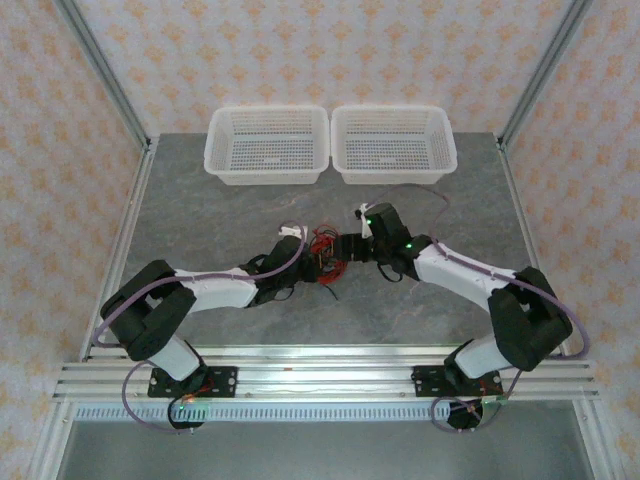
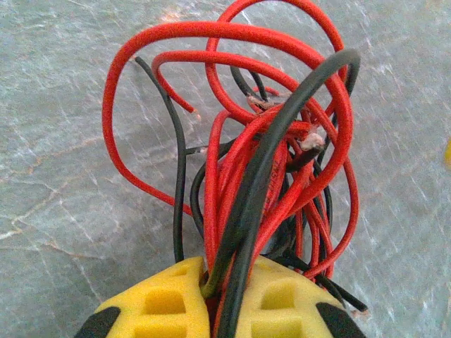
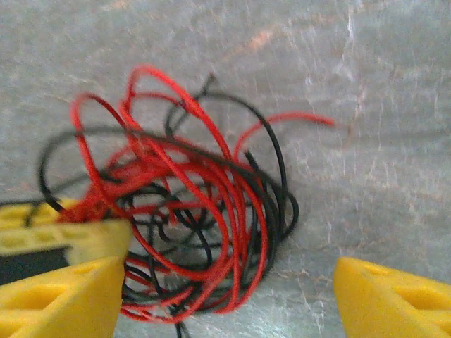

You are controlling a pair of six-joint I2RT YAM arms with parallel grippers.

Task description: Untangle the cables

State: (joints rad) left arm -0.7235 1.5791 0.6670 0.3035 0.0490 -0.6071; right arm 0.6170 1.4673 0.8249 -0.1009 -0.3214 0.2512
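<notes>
Cables [image 1: 325, 255]: red and black tangle lying on the table [image 1: 200, 200], nearer the arms than the left basket [image 1: 267, 145], off its right end, well apart.
Axis: bundled strands are running straight out from the left gripper's fingers, loops fanning beyond.
Left gripper [image 2: 211, 285]: clenching on the cables.
Right gripper [image 3: 229, 271]: standing released, tangle lying between its fingers.

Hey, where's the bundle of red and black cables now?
In the top view the cables sit at the middle of the table, pinched in the left end effector, with the open right end effector right of them.
</notes>
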